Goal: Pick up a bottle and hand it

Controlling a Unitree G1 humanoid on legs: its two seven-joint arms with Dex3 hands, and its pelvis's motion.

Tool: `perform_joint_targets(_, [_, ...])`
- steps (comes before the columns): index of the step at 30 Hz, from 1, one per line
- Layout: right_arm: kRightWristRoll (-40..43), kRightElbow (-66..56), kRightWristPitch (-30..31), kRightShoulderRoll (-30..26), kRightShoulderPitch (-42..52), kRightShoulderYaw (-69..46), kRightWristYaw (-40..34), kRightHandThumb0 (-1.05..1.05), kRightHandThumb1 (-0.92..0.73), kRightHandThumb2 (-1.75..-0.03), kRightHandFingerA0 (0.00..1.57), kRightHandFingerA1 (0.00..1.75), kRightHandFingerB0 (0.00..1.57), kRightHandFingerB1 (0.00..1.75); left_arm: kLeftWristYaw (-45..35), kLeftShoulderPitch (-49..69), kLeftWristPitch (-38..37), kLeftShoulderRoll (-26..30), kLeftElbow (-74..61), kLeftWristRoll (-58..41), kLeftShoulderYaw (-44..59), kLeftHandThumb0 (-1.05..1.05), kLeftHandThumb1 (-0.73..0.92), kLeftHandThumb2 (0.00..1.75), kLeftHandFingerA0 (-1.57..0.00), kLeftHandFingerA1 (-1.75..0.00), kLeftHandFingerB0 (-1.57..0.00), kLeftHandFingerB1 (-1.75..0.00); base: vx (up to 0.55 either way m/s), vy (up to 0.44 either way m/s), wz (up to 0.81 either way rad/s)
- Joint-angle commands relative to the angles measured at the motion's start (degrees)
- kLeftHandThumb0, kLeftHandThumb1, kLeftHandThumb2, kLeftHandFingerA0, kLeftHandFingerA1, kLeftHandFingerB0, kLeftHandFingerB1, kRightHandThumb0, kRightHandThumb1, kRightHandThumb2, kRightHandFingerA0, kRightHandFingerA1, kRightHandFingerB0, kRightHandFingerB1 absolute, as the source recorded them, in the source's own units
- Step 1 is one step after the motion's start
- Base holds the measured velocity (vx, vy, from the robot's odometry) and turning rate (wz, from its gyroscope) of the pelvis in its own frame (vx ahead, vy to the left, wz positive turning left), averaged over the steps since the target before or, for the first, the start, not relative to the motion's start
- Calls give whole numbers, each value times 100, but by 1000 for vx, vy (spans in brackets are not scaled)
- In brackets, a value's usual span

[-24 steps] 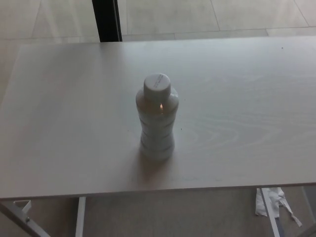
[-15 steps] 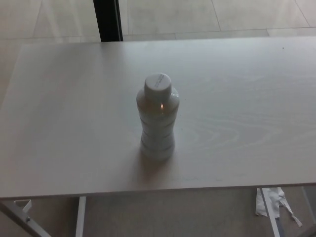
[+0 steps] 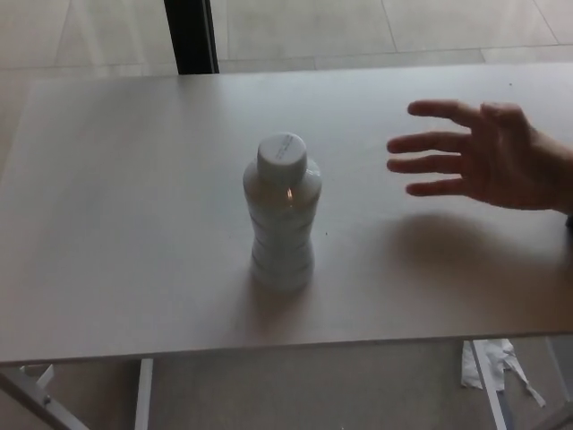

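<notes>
while the bottle (image 3: 282,212) stood upright near the middle of the white table (image 3: 107,224), capped and untouched, a person's hand (image 3: 483,152) had come in from the picture's right, where a moment before there was only bare tabletop. it hovered above the surface, fingers spread and pointing toward the bottle but well apart from it, casting a soft shadow on the table below. neither of the robot's hands was in view (so nothing could be said of whether they were released or clenched). the slight shift of the whole scene looked like camera movement, not the bottle moving. judged from this, the receiver seemed to be in place, yet the pick-up itself had not begun; the bottle would first have to be grasped.
</notes>
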Motion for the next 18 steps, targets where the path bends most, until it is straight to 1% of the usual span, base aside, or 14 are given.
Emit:
perform_joint_targets(1, [206, 54, -232, -120, 1, -49, -94, -105, -52, -99, 43, 175, 10, 145, -130, -490, 536, -365, -504, 915, -2045, -39, 29, 93, -2, -52, 0, -48, 0, 0, 0])
perform_joint_targets(2, [252, 116, -281, -121, -18, -72, -31, -92, -13, -111, 92, 141, 0, 85, -62, -540, 581, -503, -529, 999, -2301, -39, 30, 93, -3, -53, 0, -49, 0, 0, 0])
perform_joint_targets(4, [197, 105, -245, -126, -4, -33, -82, -92, -13, -111, 92, 141, 0, 85, -2, -573, 594, -551, -520, 995, -2393, -39, 30, 93, -3, -53, 0, -49, 0, 0, 0])
perform_joint_targets(5, [220, 85, -259, -118, 9, -38, -40, -105, -55, -96, 31, 175, 7, 147, -13, -585, 558, -597, -497, 986, -2478, -40, 30, 94, -3, -54, 0, -49, 0, 0, 0])
perform_joint_targets(7, [229, 97, -299, -112, 26, -40, -16, -105, -54, -99, 34, 175, 9, 145, -14, -597, 548, -699, -502, 1008, -2701, -40, 29, 94, -2, -53, 0, -49, 0, 0, 0])
perform_joint_targets(8, [242, 94, -302, -118, 38, -41, 22, -105, -56, -95, 27, 175, 10, 141, 5, -595, 570, -752, -529, 993, -2774, -40, 29, 93, -2, -53, 0, -49, 0, 0, 0])
perform_joint_targets(10, [168, 84, -282, -130, 47, -1, -85, -105, -54, -100, 41, 175, 6, 147, 55, -619, 650, -844, -526, 1006, -2924, -40, 27, 92, -2, -53, 0, -49, 0, 0, 0])
perform_joint_targets(11, [156, 104, -310, -132, 41, 12, -108, -105, -54, -101, 42, 175, 6, 149, 80, -629, 684, -898, -515, 1018, -3006, -81, 56, 60, -8, -45, -13, -34, 0, 0, 0])
perform_joint_targets(12, [169, 155, -345, -136, 15, 9, -116, -105, -53, -102, 46, 175, 9, 150, 98, -639, 675, -929, -502, 1041, -3066, -80, 47, 87, -4, -49, -8, -39, 0, 0, 0])
perform_joint_targets(13, [184, 183, -359, -148, -21, 8, -123, -105, -53, -102, 46, 175, 9, 150, 113, -688, 686, -946, -488, 1059, -3098, -80, 47, 87, -4, -49, -8, -39, 0, 0, 0])
perform_joint_targets(14, [243, 234, -370, -166, -44, -9, -30, -105, -53, -101, 33, 175, 9, 145, 98, -718, 764, -971, -488, 1047, -3124, -79, 46, 89, -3, -44, -7, -37, 0, 0, 0])
perform_joint_targets(15, [254, 254, -382, -172, -49, -7, -20, -105, -53, -101, 33, 175, 9, 145, 95, -722, 782, -981, -492, 1057, -3126, -79, 46, 89, -3, -44, -7, -37, 0, 0, 0])
perform_joint_targets(16, [230, 233, -374, -170, -38, 12, -77, -101, -11, -112, 91, 145, 0, 90, 99, -700, 733, -998, -494, 1172, -3252, -80, 60, 60, -6, -46, -11, -33, 0, 0, 0])
perform_joint_targets(18, [259, 213, -366, -180, -42, 9, -71, -99, -11, -112, 95, 146, 0, 89, 71, -691, 754, -1048, -503, 1142, -3287, -78, 60, 59, -6, -44, -11, -31, 0, 0, 0])
